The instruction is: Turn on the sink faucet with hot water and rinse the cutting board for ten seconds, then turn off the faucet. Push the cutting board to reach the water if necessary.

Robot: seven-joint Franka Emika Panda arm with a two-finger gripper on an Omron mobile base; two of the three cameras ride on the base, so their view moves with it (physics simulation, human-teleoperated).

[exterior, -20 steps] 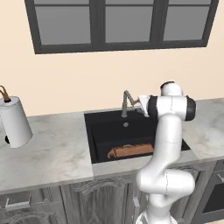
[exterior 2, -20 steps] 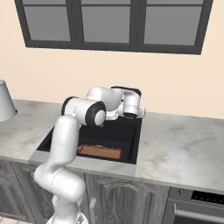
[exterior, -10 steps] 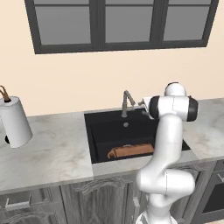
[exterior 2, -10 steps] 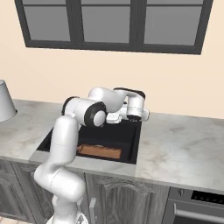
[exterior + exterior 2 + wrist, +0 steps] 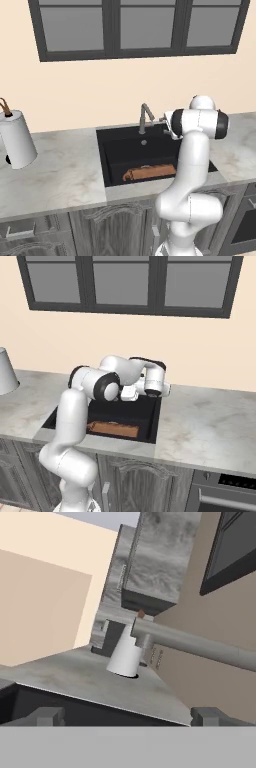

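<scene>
A pale marble worktop (image 5: 60, 175) runs under a dark-framed window (image 5: 140, 25) set in a cream wall, with grey cabinet fronts (image 5: 105, 232) below and the black sink (image 5: 117, 150) sunk into the stone. Nearest, at the front of the basin, the cutting board (image 5: 149, 173) lies flat on the dry black floor, long side along the front wall; from the right base camera it shows as an orange-brown strip (image 5: 113, 429) under the arm. Above the basin's right part the white arm bends over, and its gripper (image 5: 166, 125) hangs near the back rim, just right of the sink faucet (image 5: 145, 117). In the hand camera the two dark fingertips (image 5: 47, 716) stand wide apart at the bottom, so the claw is released and grips nothing; the faucet's grey spout (image 5: 200, 644) crosses the picture beyond them. Farther left on the worktop stands a white paper towel roll (image 5: 17, 140), also seen past the spout (image 5: 125, 654)
</scene>
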